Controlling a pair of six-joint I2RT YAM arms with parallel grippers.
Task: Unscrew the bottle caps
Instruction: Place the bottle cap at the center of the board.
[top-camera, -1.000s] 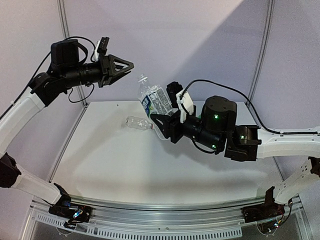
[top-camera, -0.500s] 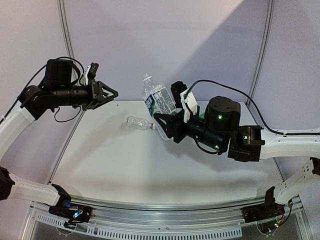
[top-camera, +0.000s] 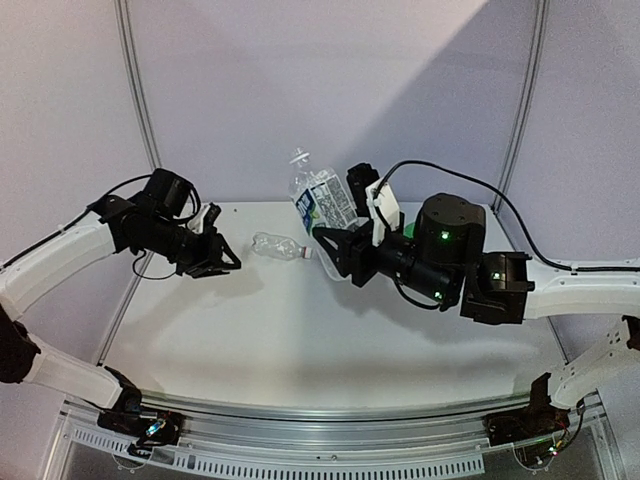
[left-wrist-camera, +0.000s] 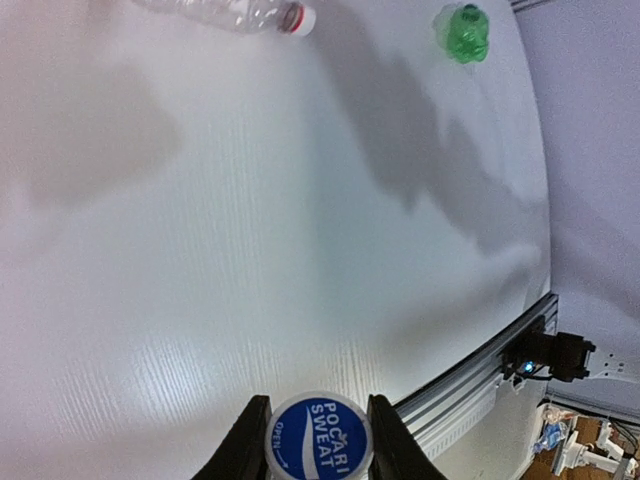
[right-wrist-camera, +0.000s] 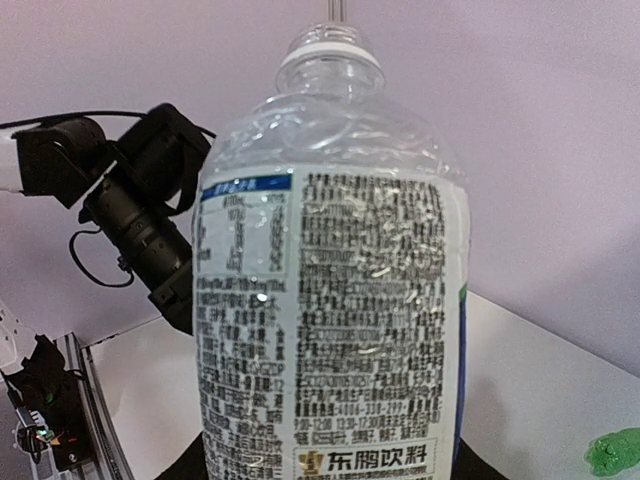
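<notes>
My right gripper (top-camera: 336, 252) is shut on the lower body of the clear bottle with the blue-white label (top-camera: 322, 203), holding it upright above the table. Its threaded neck (right-wrist-camera: 330, 48) is bare, with no cap on it. Low over the left of the table, my left gripper (top-camera: 224, 264) is shut on a white bottle cap with a blue printed top (left-wrist-camera: 320, 452). A shorter clear unlabelled bottle (top-camera: 276, 245) lies on its side at the back, its white cap (left-wrist-camera: 301, 18) still on. The green bottle (left-wrist-camera: 462, 32) stands behind my right arm, mostly hidden in the top view.
The white table (top-camera: 300, 330) ends in an aluminium rail (top-camera: 320, 440) at the near edge. Purple wall panels with metal posts (top-camera: 140, 100) close off the back. A black cable (top-camera: 470, 185) loops over my right arm.
My left arm has swung from high beside the bottle's neck down to low over the table's left side, carrying the cap. The right gripper has held the bottle almost still.
</notes>
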